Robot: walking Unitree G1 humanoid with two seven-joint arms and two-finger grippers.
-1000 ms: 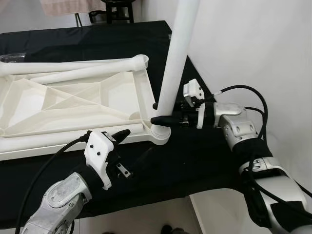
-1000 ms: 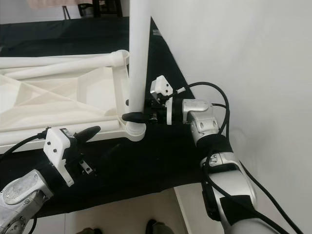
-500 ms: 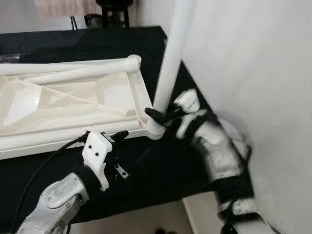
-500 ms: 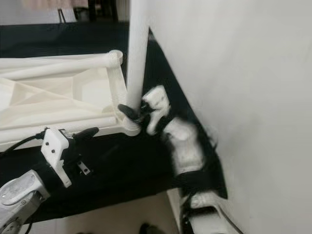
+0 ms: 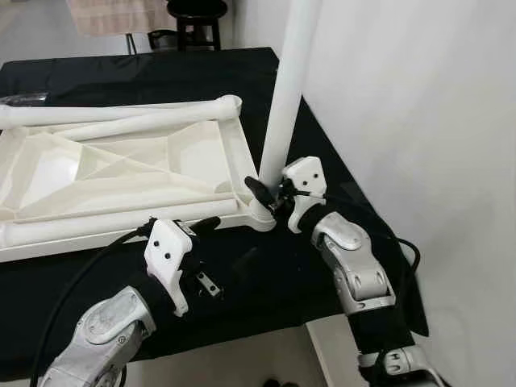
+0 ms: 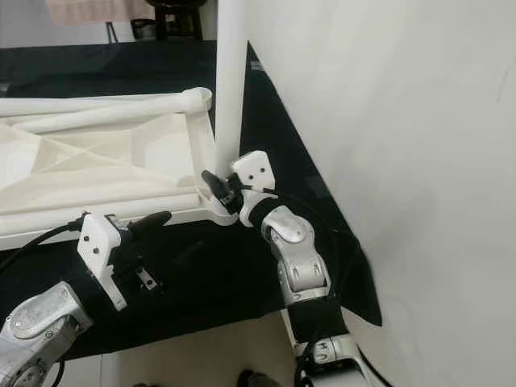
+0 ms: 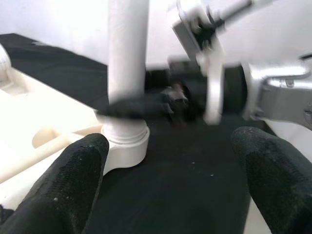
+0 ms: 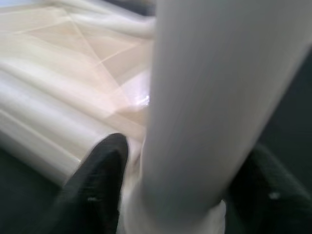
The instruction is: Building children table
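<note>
My right claw [image 5: 260, 191] is open around the foot of the white table leg [image 5: 289, 89], one black finger [image 8: 100, 180] on each side of it, just above the round socket [image 5: 262, 216] where the leg stands. The leg rises nearly upright from that socket, leaning slightly toward the wall [image 5: 419, 113], and its upper end runs out of view. My right arm [image 5: 351, 262] reaches in from the wall side, bent at the elbow, with the white camera block [image 5: 304, 177] at the wrist just beside the leg.

The socket is the near corner of the white table frame [image 5: 121, 173], which lies upside down with its ribbed underside showing. Another leg [image 5: 121, 110] lies flat along the far edge of that frame, and a further white tube lies along its near edge.

My left claw [image 5: 197, 228] holds nothing. Its fingers [image 7: 66, 180] are spread wide apart and point toward the socket, hovering close to the frame's near edge over the black cloth [image 5: 266, 274]. A small metal bracket [image 5: 205, 284] hangs beside my left wrist.

The cloth covers the whole tabletop. Past its far edge stands a dark stool [image 5: 193, 16].
</note>
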